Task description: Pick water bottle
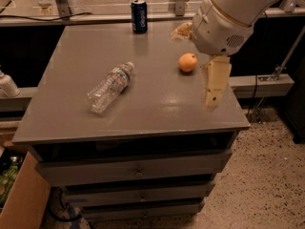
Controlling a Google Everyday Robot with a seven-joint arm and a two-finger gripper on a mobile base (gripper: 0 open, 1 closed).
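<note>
A clear, ribbed plastic water bottle (108,87) with a white cap lies on its side left of centre on the grey tabletop (152,116), its cap pointing toward the upper right. The robot's white arm enters from the upper right, and its cream-coloured end effector (215,82) hangs over the tabletop's right edge, well apart from the bottle; its fingers are apart. A small round orange fruit (188,62) sits just left of the end effector, on the bottle's side of it. A blue soda can (139,15) stands upright at the far edge, top centre. Grey drawers (138,168) lie below, and a cardboard box (21,199) sits lower left.
</note>
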